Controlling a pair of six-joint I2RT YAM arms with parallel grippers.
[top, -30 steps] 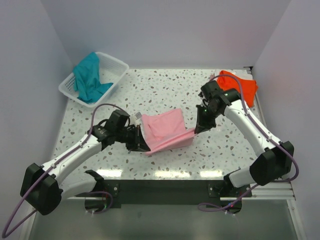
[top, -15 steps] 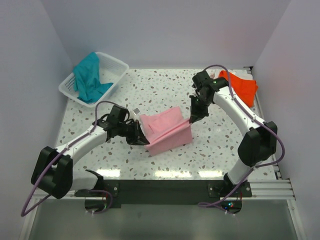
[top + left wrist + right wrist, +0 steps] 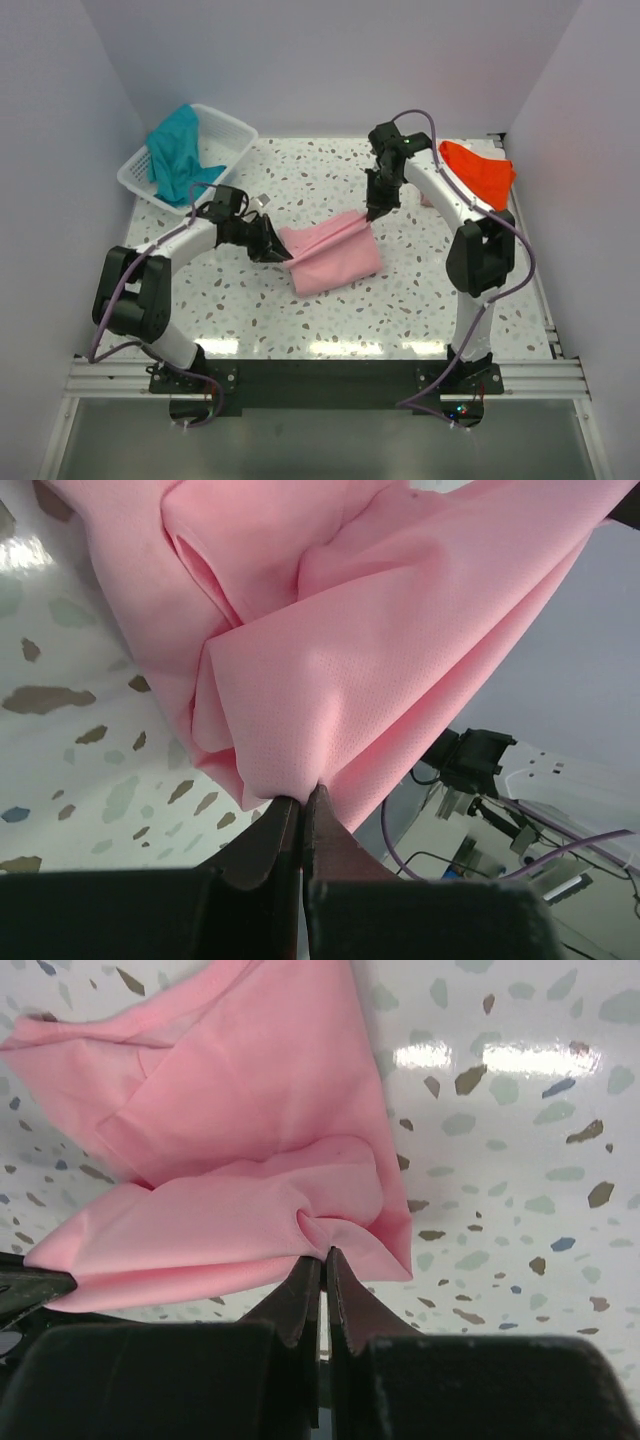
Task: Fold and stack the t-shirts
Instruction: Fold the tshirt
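A light pink t-shirt point(image 3: 330, 255) lies partly folded in the middle of the table, its upper layer lifted between both grippers. My left gripper point(image 3: 283, 252) is shut on its left corner; in the left wrist view the cloth point(image 3: 380, 650) bunches at the left gripper's point(image 3: 305, 798) closed tips. My right gripper point(image 3: 370, 214) is shut on the far right corner, and in the right wrist view the pink t-shirt point(image 3: 230, 1180) puckers where the right gripper point(image 3: 323, 1257) pinches it. An orange t-shirt point(image 3: 480, 172) lies at the back right. A teal t-shirt point(image 3: 178, 158) hangs out of the basket.
A white lattice basket point(image 3: 222, 135) stands at the back left corner. The speckled table point(image 3: 400, 300) is bounded by white walls on the left, right and back. The right arm reaches over the table's right half.
Both grippers have carried the pink shirt's lifted edge away from the near side toward the back, laying that layer over the rest. Both arms have stretched out farther.
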